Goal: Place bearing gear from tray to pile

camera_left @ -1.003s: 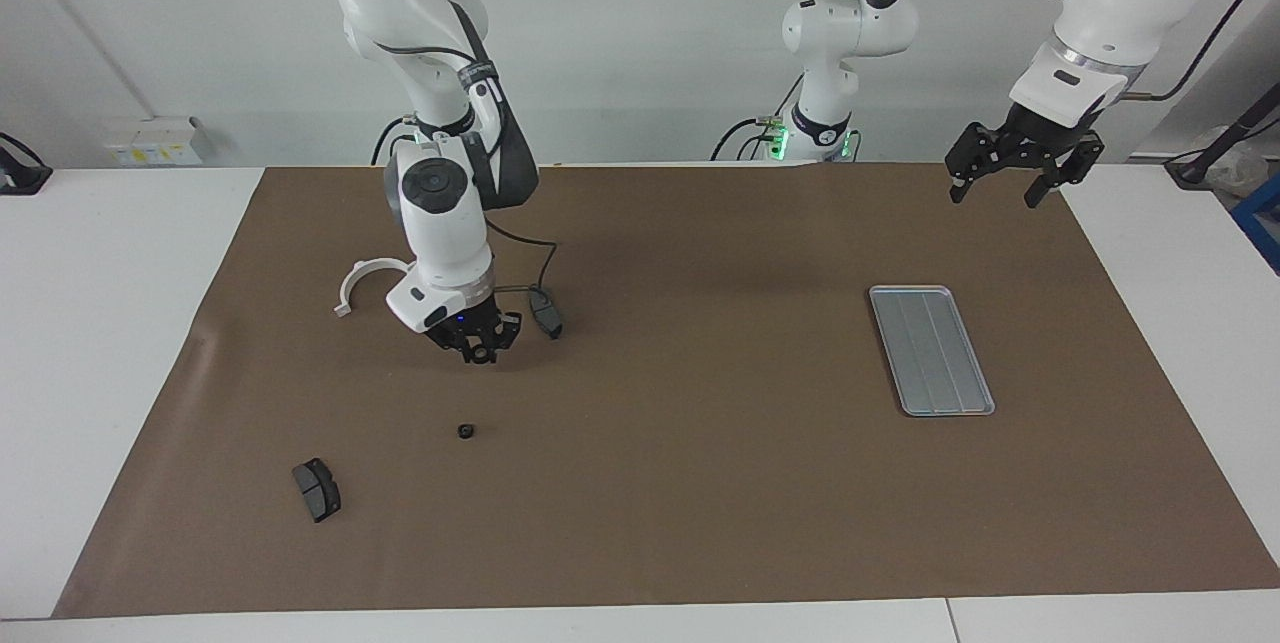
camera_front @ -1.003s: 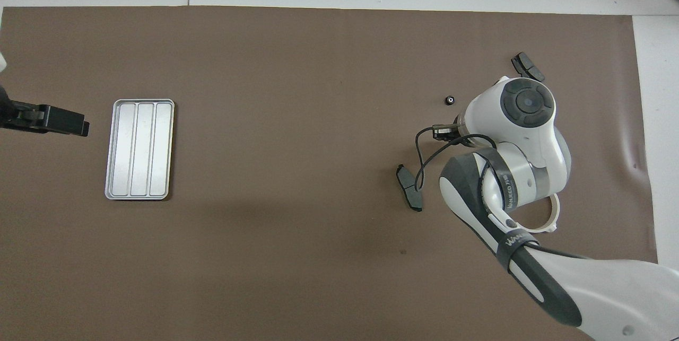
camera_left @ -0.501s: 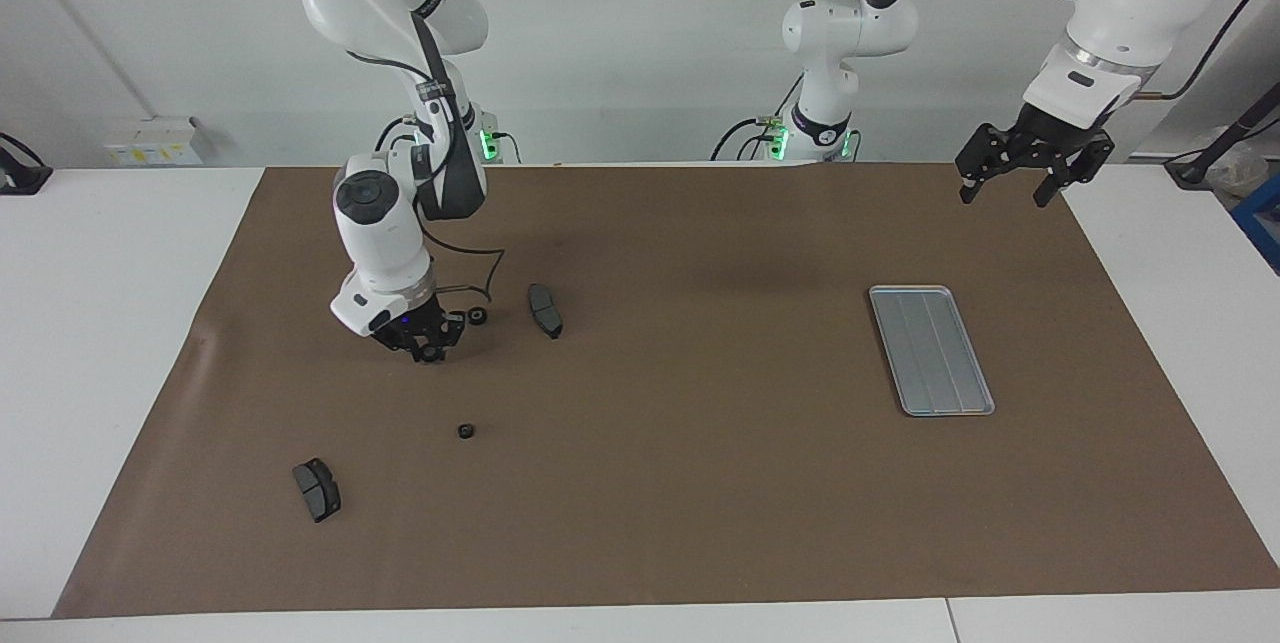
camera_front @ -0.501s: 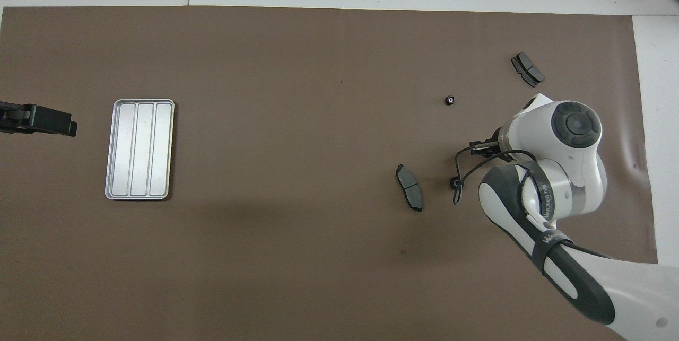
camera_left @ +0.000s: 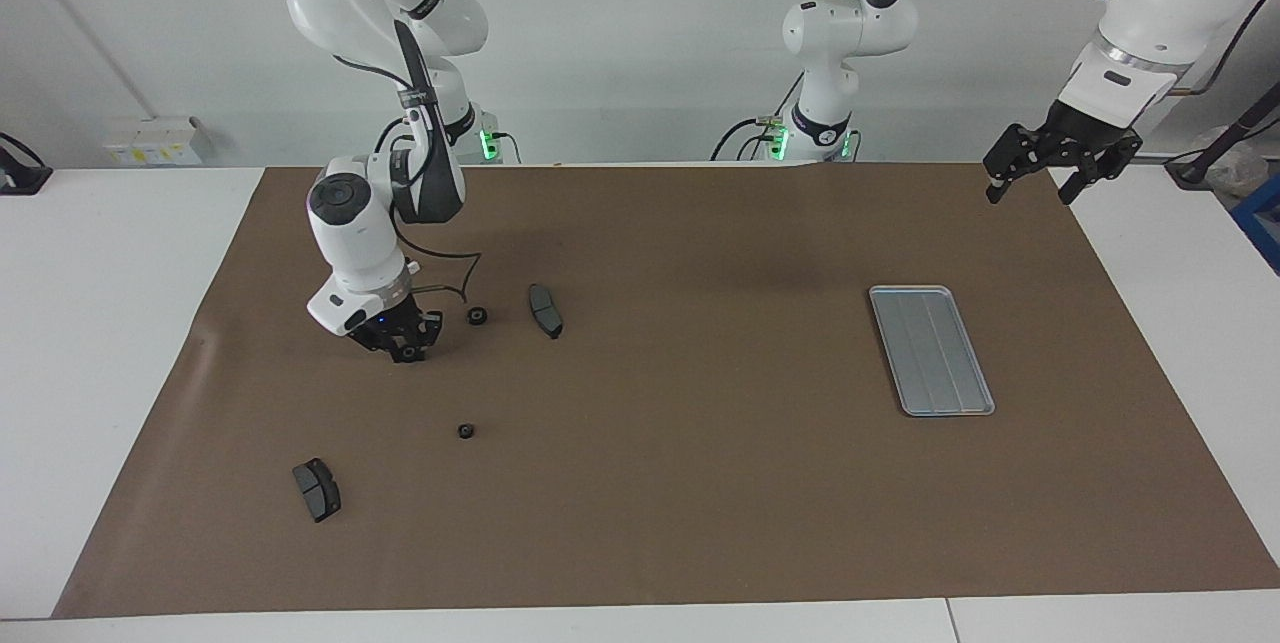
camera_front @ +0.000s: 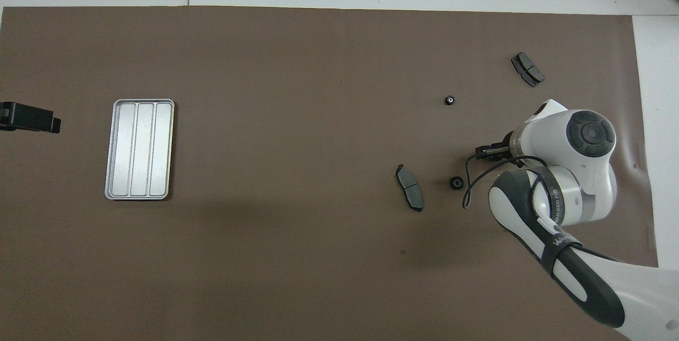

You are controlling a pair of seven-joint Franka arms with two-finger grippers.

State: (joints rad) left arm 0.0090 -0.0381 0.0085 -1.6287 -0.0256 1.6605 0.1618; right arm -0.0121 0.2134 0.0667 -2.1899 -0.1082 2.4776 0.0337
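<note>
Brown mat [camera_left: 700,503] — small round black gear [camera_left: 477,316] lying loose.

A small black gear [camera_front: 455,183] lies on the brown mat [camera_front: 297,256] beside a brake pad [camera_front: 409,194].
</note>
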